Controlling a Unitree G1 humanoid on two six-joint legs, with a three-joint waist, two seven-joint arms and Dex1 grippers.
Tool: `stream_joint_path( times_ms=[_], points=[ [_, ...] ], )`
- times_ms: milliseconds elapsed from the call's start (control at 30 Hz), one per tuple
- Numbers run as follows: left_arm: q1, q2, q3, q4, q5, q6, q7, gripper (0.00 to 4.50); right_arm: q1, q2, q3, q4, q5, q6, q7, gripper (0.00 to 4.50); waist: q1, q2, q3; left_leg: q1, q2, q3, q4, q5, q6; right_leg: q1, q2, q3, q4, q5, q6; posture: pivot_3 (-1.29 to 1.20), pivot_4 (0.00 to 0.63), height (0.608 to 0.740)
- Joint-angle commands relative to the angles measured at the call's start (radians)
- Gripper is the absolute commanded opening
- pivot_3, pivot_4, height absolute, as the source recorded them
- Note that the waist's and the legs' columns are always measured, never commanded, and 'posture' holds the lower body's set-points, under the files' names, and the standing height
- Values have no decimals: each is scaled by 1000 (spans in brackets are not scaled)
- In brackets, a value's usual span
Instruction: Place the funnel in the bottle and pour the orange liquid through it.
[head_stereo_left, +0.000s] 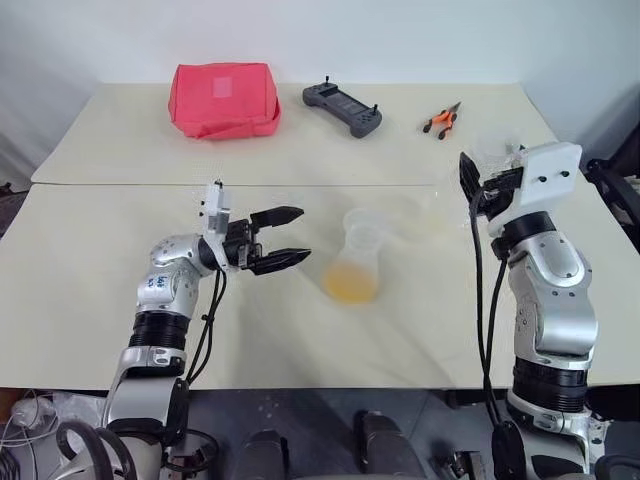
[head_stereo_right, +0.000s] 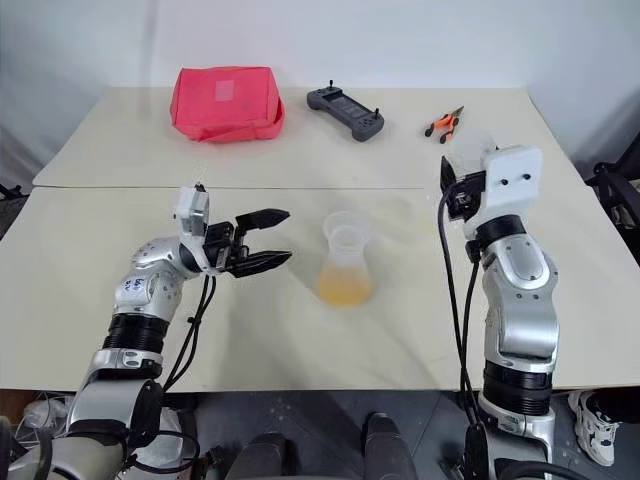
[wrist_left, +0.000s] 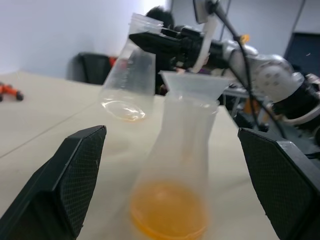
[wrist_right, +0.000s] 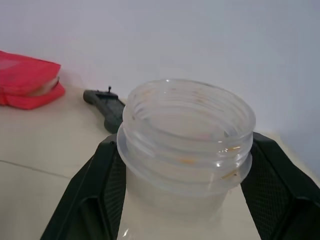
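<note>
I judge the pour done: orange liquid (head_stereo_left: 352, 285) sits in the bottle (head_stereo_left: 356, 262) under the funnel (wrist_left: 192, 84). My right gripper (wrist_right: 182, 165) clamps the emptied container (wrist_right: 185, 130); left gripper (head_stereo_left: 280, 238) gapes. Next, set it down.

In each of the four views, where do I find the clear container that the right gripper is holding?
Left eye view: the clear container is at the right, raised above the table.
Right eye view: the clear container is right of centre, raised.
Left wrist view: the clear container is behind the bottle, held by its neck.
Right wrist view: the clear container is in the centre, mouth towards the camera.
Shared landmark: the right gripper, shut around its neck.
</note>
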Motion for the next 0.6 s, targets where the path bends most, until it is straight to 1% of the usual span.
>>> stream_joint_path(
  times_ms=[33,133,200,233,300,433,533,600],
  points=[
    [-18,0,12,-29,-9,4,30,4500,5,-1,-27,-5,56,19,-12,2748,-1,0,0,0,0,0,0,0,0,0,0,0,0,0,0,0,150,740],
    [-21,8,-2,-32,24,22,93,4500,20,-16,-18,17,65,17,-9,2748,-1,0,0,0,0,0,0,0,0,0,0,0,0,0,0,0,150,740],
    [-17,2,5,-42,14,19,102,4500,28,-25,-13,24,65,16,-7,3478,-1,0,0,0,0,0,0,0,0,0,0,0,0,0,0,0,150,740],
    [-17,3,7,-47,21,23,127,4500,31,-32,-10,24,65,16,-4,3739,-1,0,0,0,0,0,0,0,0,0,0,0,0,0,0,0,150,740],
    [-16,8,4,-56,30,42,164,4500,34,-41,-8,23,67,16,-1,4446,-1,0,0,0,0,0,0,0,0,0,0,0,0,0,0,0,150,740],
    [-8,18,1,-89,34,69,208,4500,34,-56,-8,22,76,14,4,4481,0,0,0,0,0,0,0,0,0,0,0,0,0,0,0,0,150,740],
    [0,7,24,-113,-4,53,189,4500,20,-61,-15,15,96,-5,7,4481,0,0,0,0,0,0,0,0,0,0,0,0,0,0,0,0,150,740],
    [4,15,23,-126,-21,92,180,4500,7,-62,-27,15,113,8,-4,4481,0,0,0,0,0,0,-1,0,0,0,0,0,0,0,0,0,150,740]
  ],
)
